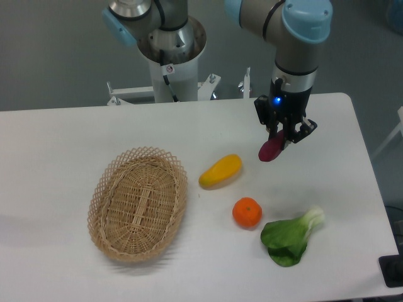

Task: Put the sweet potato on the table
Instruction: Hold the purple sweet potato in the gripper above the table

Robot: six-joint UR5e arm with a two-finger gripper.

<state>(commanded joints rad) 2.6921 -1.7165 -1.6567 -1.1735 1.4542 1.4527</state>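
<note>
The sweet potato is a small dark magenta tuber, tilted, with its upper end between my fingers. My gripper is shut on it at the right back part of the white table. The tuber's lower end hangs well clear of the tabletop. It is to the right of the yellow oblong fruit and behind the orange.
An oval wicker basket lies empty at the left front. A green bok choy lies at the right front near the orange. The robot's base column stands behind the table's back edge.
</note>
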